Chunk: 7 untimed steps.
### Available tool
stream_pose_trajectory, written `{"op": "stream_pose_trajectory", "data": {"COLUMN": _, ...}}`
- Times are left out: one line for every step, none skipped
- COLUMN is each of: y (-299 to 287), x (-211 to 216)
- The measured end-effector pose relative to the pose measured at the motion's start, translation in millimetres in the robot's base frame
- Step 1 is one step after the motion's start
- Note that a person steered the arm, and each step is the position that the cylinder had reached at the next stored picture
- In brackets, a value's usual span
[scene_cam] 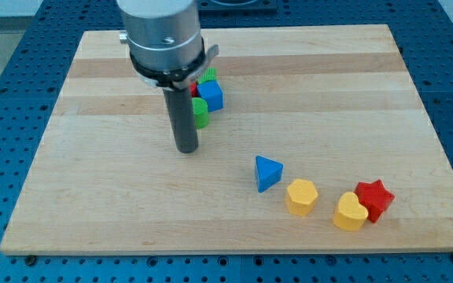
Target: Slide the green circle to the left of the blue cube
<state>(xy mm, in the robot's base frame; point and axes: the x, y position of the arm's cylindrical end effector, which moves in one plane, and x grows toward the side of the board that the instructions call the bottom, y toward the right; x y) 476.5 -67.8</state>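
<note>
on the wooden board (93, 196), toward its top edge left of centre, the blue cube (211, 95) touches the green circle (200, 112) below it, which lies just up-right of my tip (186, 148), a bare rod that grasps nothing.

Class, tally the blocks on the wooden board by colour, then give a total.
Blue: 2, blue cube, blue triangle.
Green: 2, green circle, half-hidden green block.
Yellow: 2, yellow heart, yellow block.
Red: 2, red star, red sliver behind the rod.
Total: 8.
My tip sits just below-left of the green circle.
</note>
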Motion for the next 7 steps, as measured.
{"op": "stream_pose_trajectory", "data": {"y": 10.3, "x": -14.8}}
{"op": "stream_pose_trajectory", "data": {"y": -23.3, "x": -24.6}}
{"op": "stream_pose_trajectory", "data": {"y": -48.0, "x": -44.4}}
{"op": "stream_pose_trajectory", "data": {"y": -49.0, "x": -61.5}}
{"op": "stream_pose_trajectory", "data": {"y": -38.4, "x": -28.4}}
{"op": "stream_pose_trajectory", "data": {"y": 3.8, "x": -15.2}}
{"op": "stream_pose_trajectory", "data": {"y": 43.3, "x": -26.9}}
